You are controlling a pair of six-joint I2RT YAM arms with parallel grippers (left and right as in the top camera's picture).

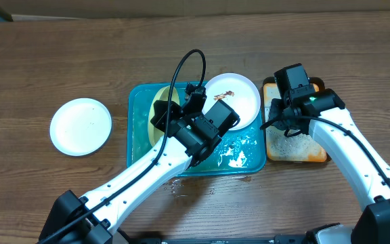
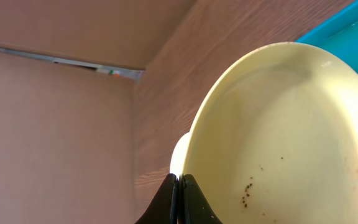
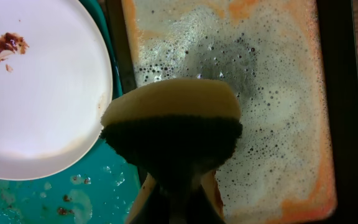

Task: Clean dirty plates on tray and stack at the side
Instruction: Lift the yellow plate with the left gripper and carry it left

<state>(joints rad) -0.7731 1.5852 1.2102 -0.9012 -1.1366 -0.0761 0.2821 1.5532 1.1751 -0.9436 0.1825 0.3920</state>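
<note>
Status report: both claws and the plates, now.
Left claw shut on yellow plate, tilted above teal tray. Right claw shut on sponge over foam tray. Smeared white plate on tray's corner; clean white plate aside.

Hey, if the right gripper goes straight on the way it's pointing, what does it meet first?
The sponge held by the right gripper would likely press into the foam in the orange tray; depth is unclear.
</note>
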